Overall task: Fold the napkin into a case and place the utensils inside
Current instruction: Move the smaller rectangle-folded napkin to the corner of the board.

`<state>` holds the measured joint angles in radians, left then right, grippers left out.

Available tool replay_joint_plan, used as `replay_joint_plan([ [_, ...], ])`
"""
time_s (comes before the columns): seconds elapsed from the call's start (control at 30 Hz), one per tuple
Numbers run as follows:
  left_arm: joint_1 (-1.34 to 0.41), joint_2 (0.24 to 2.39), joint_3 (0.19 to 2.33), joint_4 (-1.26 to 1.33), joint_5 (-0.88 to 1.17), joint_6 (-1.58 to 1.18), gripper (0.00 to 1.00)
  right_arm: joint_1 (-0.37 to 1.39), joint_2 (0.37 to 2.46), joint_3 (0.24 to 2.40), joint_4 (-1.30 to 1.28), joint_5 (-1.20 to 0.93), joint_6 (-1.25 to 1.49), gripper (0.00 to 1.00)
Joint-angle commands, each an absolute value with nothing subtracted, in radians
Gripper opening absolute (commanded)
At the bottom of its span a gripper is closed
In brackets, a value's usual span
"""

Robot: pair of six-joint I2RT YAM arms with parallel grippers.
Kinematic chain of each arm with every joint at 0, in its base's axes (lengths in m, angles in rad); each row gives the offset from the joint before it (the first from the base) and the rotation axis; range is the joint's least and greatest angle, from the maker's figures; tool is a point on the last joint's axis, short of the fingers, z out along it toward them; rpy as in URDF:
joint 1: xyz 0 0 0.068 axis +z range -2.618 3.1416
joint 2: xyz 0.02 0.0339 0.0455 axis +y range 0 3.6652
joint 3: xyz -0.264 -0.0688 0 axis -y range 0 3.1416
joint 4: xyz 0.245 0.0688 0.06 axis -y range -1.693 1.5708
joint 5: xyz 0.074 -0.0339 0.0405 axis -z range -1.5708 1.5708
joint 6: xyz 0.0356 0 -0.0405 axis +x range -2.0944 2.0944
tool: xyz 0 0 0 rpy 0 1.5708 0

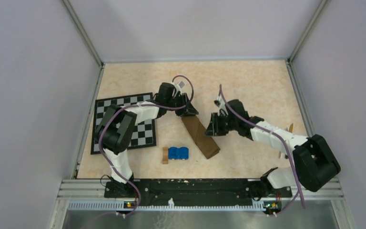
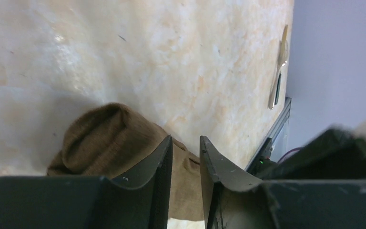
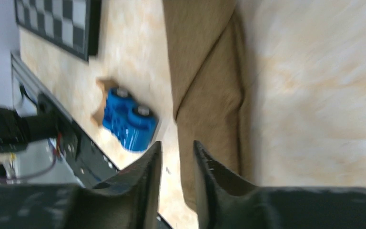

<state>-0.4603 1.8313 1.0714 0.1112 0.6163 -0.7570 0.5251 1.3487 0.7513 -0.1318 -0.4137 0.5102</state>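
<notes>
The napkin [image 1: 200, 139] lies folded into a long narrow dark brown case, slanting from the table's middle toward the front. My left gripper [image 1: 191, 113] is over its far end. In the left wrist view that gripper [image 2: 186, 138] stands narrowly open, and the bulging end of the cloth [image 2: 109, 138] shows under and between the fingers. My right gripper [image 1: 211, 129] is just right of the strip; in its wrist view it [image 3: 177, 143] is open over the near edge of the cloth [image 3: 209, 95], holding nothing. Utensils [image 2: 279, 71] lie by the right wall [image 1: 290, 128], partly hidden by the right arm.
A black-and-white checkered mat [image 1: 109, 107] lies at the left under the left arm. A blue toy and a small tan wooden block [image 1: 165, 155] sit just left of the strip's near end. Metal rails bound the table.
</notes>
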Motion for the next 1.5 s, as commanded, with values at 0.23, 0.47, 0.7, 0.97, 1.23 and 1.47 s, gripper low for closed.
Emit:
replay_joint_plan([
  [0.23, -0.453, 2.088, 1.266, 0.112, 0.523, -0.654, 0.29, 0.601, 1.427, 0.609, -0.246, -0.078, 0.494, 0.11],
  [0.47, -0.464, 1.952, 1.35, -0.046, 0.541, -0.548, 0.39, 0.616, 1.291, 0.732, -0.375, -0.142, 0.467, 0.17],
  [0.7, -0.469, 1.771, 1.149, 0.002, 0.532, -0.613, 0.44, 0.616, 1.312, 0.655, -0.233, -0.304, 0.539, 0.23],
  [0.97, -0.454, 1.916, 1.068, 0.118, 0.492, -0.656, 0.41, 0.617, 1.398, 0.545, -0.108, -0.197, 0.525, 0.25],
  [1.23, -0.419, 2.092, 1.251, 0.099, 0.473, -0.619, 0.4, 0.616, 1.503, 0.532, 0.073, -0.18, 0.604, 0.27],
  [1.47, -0.363, 2.166, 1.58, -0.067, 0.439, -0.542, 0.61, 0.611, 1.727, 0.773, 0.129, -0.093, 0.671, 0.28],
])
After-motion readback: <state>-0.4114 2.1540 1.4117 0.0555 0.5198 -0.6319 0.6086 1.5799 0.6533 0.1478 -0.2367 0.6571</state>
